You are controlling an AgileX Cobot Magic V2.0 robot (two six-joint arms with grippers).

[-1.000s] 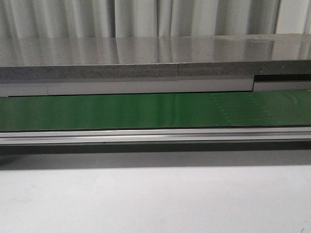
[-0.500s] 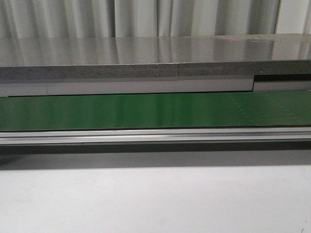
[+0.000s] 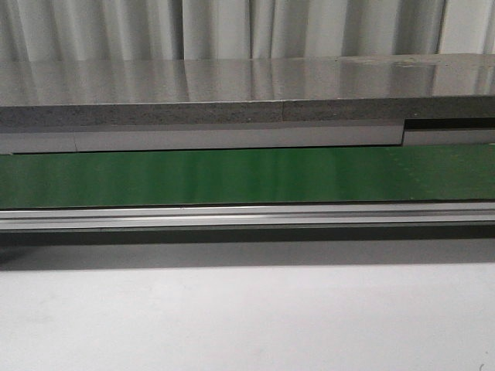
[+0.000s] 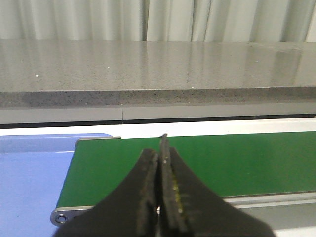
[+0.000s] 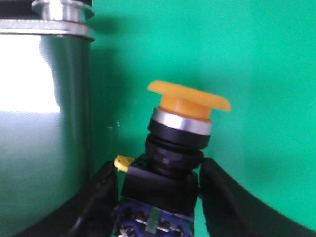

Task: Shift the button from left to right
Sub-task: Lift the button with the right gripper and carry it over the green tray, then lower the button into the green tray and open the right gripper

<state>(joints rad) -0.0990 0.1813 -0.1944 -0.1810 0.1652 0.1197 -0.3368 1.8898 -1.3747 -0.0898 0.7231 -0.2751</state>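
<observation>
The button [image 5: 189, 98] shows only in the right wrist view: a round yellow-orange cap over a silver ring and a black boxy body, with a small yellow tab at its side. My right gripper [image 5: 159, 168] is shut on the button's body, one black finger on each side, above the green belt [image 5: 256, 59]. My left gripper [image 4: 160, 143] is shut with nothing between its fingers, over the left end of the green belt [image 4: 247, 158]. Neither arm nor the button appears in the front view.
The green conveyor belt [image 3: 232, 176] runs across the front view behind an aluminium rail [image 3: 232, 216], with a grey stone counter [image 3: 232, 93] beyond it. A blue surface [image 4: 29, 177] adjoins the belt's left end. A shiny metal plate [image 5: 44, 123] and roller [image 5: 61, 10] flank the button.
Faint dotted marks on the belt's right part a second ago have moved further right in the front view. Nothing else differs there.
</observation>
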